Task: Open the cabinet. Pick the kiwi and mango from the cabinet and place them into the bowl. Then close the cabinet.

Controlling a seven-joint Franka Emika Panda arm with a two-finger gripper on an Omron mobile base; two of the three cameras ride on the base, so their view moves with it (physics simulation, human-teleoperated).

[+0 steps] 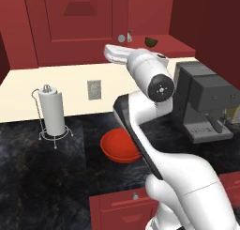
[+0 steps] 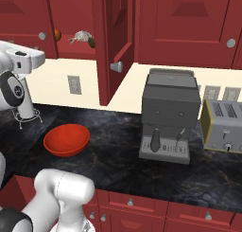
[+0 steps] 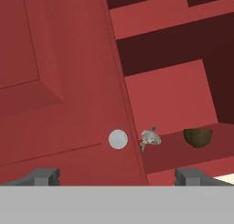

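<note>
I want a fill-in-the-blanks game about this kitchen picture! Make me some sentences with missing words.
1. The right door of the cabinet stands ___.
2. The red bowl sits on the black counter with ___ inside it.
3. The kiwi lies on the cabinet ___.
4. The gripper has its fingers spread ___ and holds nothing.

Missing words: open; nothing; shelf; apart
</note>
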